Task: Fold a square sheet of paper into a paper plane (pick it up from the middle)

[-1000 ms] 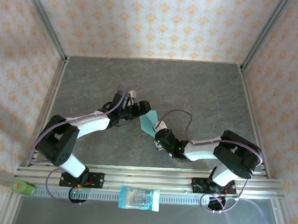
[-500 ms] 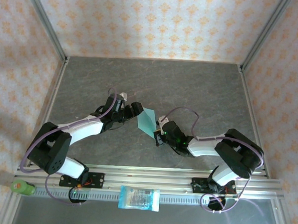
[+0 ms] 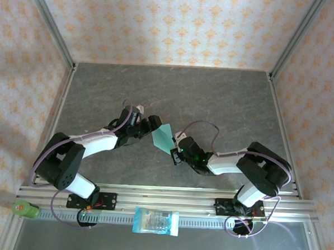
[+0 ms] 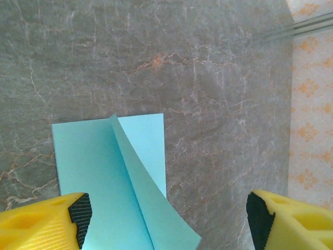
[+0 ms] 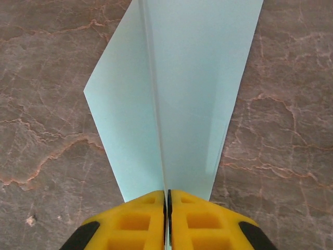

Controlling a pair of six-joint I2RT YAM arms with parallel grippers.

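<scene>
left hand [image 3: 153, 126] wide open over one end of the creased teal paper [image 3: 164, 137], gripping nothing; paper lies mid counter [image 3: 229, 106] between both hands, one flap lifted; right hand [image 3: 176, 150] clamped tight on its centre crease; blue-white packet [image 3: 156, 221] at near edge, print unreadable.

One paper sheet [image 3: 164, 137], one left claw [image 3: 150, 126], one right claw [image 3: 177, 152], one packet [image 3: 156, 221], one green bottle [image 3: 25, 209].

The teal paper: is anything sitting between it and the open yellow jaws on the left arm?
Nothing visible does. The left gripper has its jaws open, with the square sheet of paper directly ahead over the bare table. The right gripper pinches the sheet's opposite edge, off that path.
</scene>
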